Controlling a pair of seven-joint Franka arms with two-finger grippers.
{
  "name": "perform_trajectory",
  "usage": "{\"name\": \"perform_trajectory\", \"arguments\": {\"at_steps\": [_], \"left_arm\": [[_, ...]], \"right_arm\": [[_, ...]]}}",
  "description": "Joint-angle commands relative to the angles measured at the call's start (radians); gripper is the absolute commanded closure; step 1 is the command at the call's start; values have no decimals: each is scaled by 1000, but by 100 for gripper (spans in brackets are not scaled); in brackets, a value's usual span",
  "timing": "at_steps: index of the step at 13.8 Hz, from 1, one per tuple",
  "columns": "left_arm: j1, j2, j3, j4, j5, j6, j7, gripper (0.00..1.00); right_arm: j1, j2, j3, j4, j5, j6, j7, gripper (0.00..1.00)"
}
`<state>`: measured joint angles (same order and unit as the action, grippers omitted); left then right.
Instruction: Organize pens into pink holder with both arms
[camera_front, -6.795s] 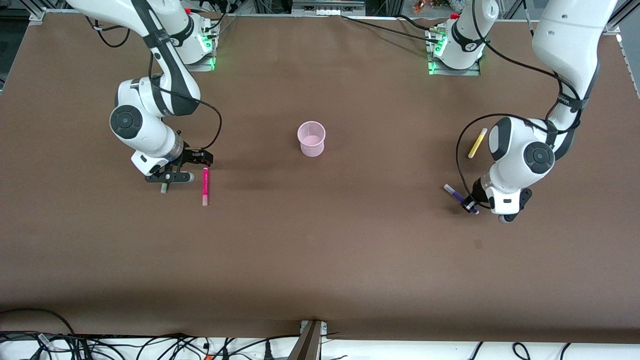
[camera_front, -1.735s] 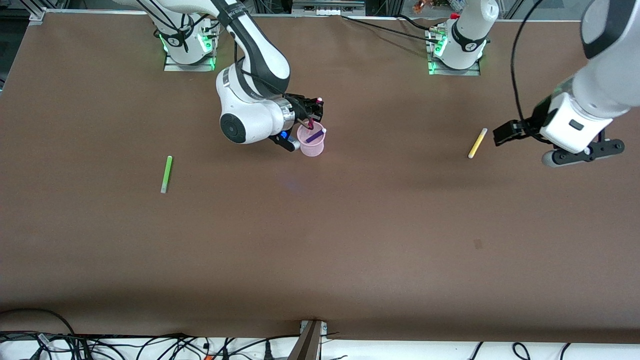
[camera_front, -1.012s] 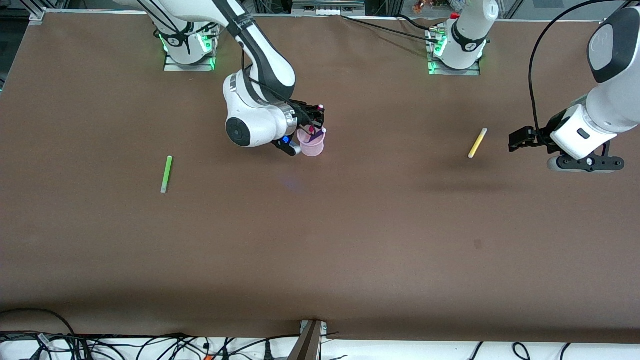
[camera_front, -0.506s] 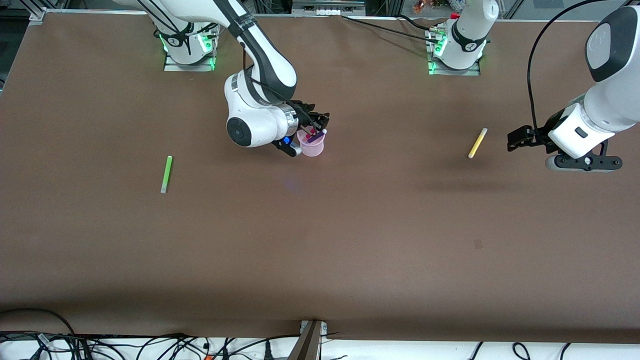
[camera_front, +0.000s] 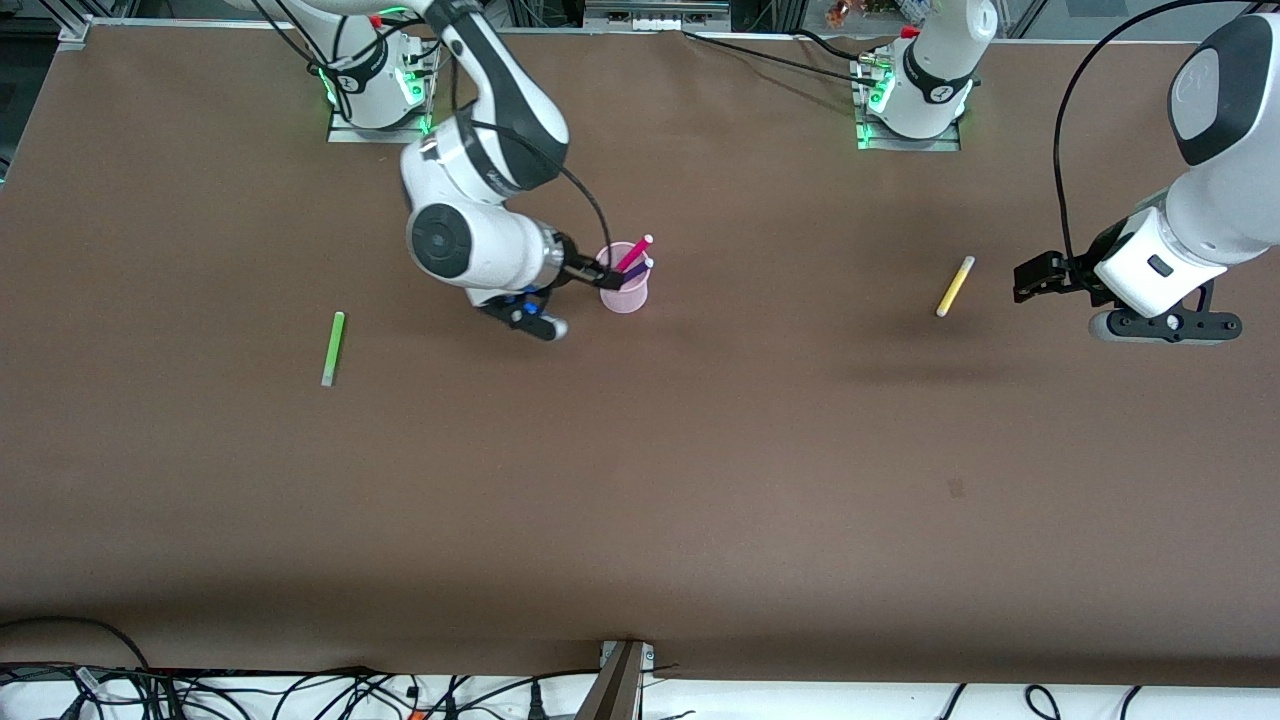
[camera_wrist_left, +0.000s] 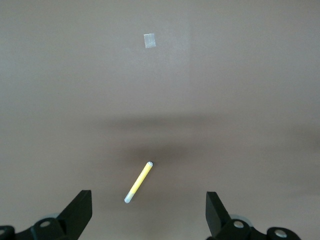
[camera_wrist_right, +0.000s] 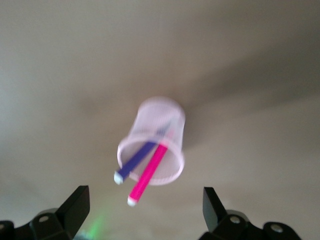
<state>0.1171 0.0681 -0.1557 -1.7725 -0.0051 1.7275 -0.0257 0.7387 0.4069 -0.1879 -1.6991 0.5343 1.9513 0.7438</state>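
The pink holder (camera_front: 625, 293) stands upright mid-table with the magenta pen (camera_front: 634, 252) and the purple pen (camera_front: 637, 269) leaning in it. My right gripper (camera_front: 603, 277) is open and empty, close beside the holder on the right arm's end. The right wrist view shows the holder (camera_wrist_right: 161, 116), the purple pen (camera_wrist_right: 136, 161) and the magenta pen (camera_wrist_right: 149, 172) ahead of my open right gripper (camera_wrist_right: 144, 207). The green pen (camera_front: 331, 348) lies toward the right arm's end. The yellow pen (camera_front: 954, 286) lies toward the left arm's end. My left gripper (camera_front: 1035, 277) is open and empty, raised beside the yellow pen (camera_wrist_left: 138, 182).
A small pale mark (camera_front: 956, 488) is on the brown table, nearer the front camera than the yellow pen. The arm bases (camera_front: 905, 100) stand at the table's edge farthest from the front camera. Cables run along the edge nearest it.
My right gripper has let go of the magenta pen into the holder and drawn back toward the right arm's end. The left arm has risen and opened its gripper.
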Motion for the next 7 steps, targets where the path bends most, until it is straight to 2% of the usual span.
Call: {"name": "perform_trajectory", "arguments": {"at_steps": [1, 2, 4, 5, 7], "left_arm": [[10, -24, -8, -19, 2, 4, 21, 0], [10, -24, -8, -19, 0, 4, 21, 0], [10, -24, -8, -19, 0, 4, 20, 0], [10, -24, -8, -19, -1, 3, 20, 0], [10, -24, -8, -19, -1, 4, 21, 0]], "right_arm": [[5, -89, -91, 3, -42, -46, -75, 0], [5, -109, -125, 6, -75, -86, -113, 0], [5, -182, -150, 13, -233, -156, -190, 0], [5, -216, -159, 13, -284, -182, -226, 0], [5, -290, -202, 10, -326, -244, -315, 0]]}}
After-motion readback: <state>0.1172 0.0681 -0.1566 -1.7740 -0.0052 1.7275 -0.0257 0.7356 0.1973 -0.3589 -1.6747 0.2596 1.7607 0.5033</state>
